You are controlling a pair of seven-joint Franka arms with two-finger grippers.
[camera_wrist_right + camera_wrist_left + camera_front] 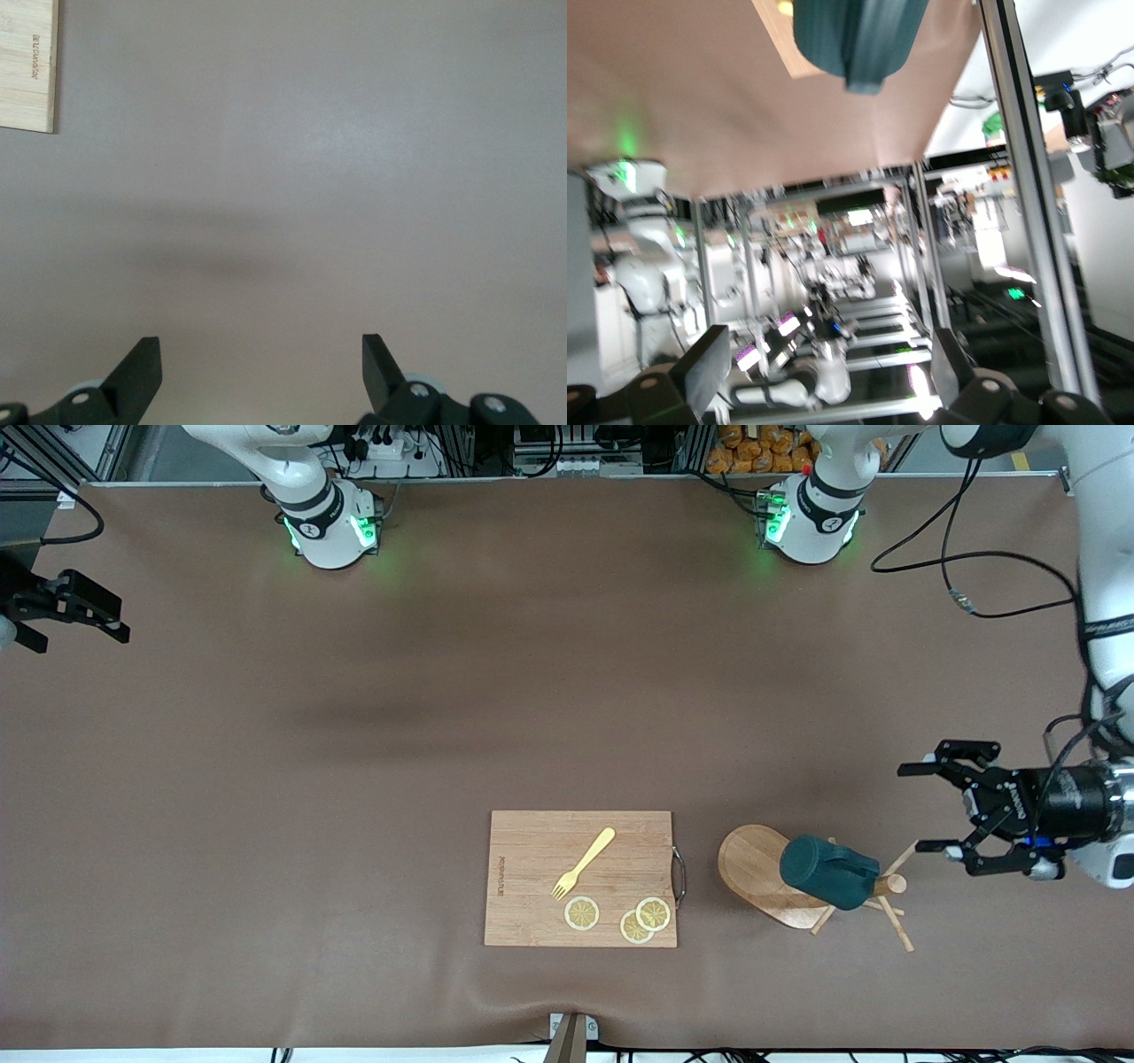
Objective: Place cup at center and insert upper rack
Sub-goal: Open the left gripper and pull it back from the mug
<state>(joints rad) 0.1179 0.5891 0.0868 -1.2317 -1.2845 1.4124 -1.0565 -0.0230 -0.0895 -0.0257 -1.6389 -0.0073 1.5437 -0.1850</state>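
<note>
The dark teal cup (828, 872) hangs on the light wooden upper rack (753, 864), over its post and thin pegs, toward the left arm's end of the table. My left gripper (914, 808) is open and empty, level with the rack's top and just off it toward the table's end, its jaws pointing at the cup. The left wrist view shows the cup (859, 40) ahead of the open left gripper (830, 372). My right gripper (75, 615) waits at the right arm's end of the table, open and empty (259, 363) above bare table.
A rectangular wooden cutting board (523, 850) lies beside the rack, toward the table's middle. It carries a yellow fork (585, 862) and three lemon slices (582, 913). Its corner shows in the right wrist view (27, 62). A black cable (974, 558) lies near the left arm's base.
</note>
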